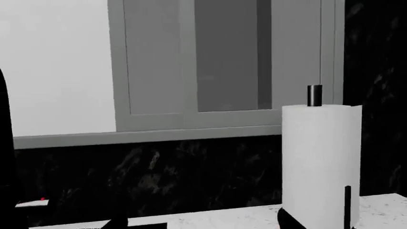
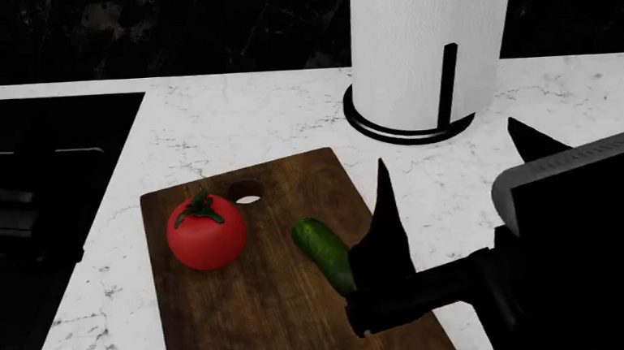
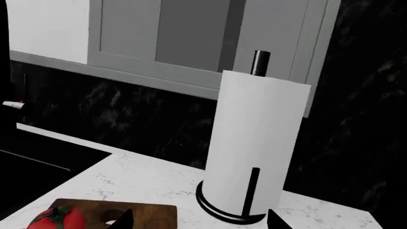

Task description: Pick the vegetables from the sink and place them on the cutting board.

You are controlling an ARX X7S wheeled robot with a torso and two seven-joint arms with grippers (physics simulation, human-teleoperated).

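Note:
A red tomato (image 2: 205, 234) with a green stem and a dark green cucumber (image 2: 323, 250) lie side by side on the brown cutting board (image 2: 256, 325). My right gripper (image 2: 458, 174) hangs open just right of the cucumber, and one finger (image 2: 385, 219) covers the cucumber's near end. Nothing sits between its fingers. The right wrist view shows the tomato (image 3: 57, 220), the cutting board (image 3: 149, 214) and the right gripper (image 3: 200, 224) with its tips wide apart. My left gripper (image 1: 203, 225) is open over the black sink and shows dark at the left edge of the head view. The black sink (image 2: 31, 200) lies to the left.
A white paper-towel roll (image 2: 429, 46) on a black stand rises behind the board; it also shows as the paper-towel roll (image 1: 321, 162) and the paper-towel roll (image 3: 258, 143) in the wrist views. Grey cabinets (image 1: 210, 62) and a black backsplash (image 1: 159, 181) close the back. White marble counter (image 2: 233, 115) surrounds the board.

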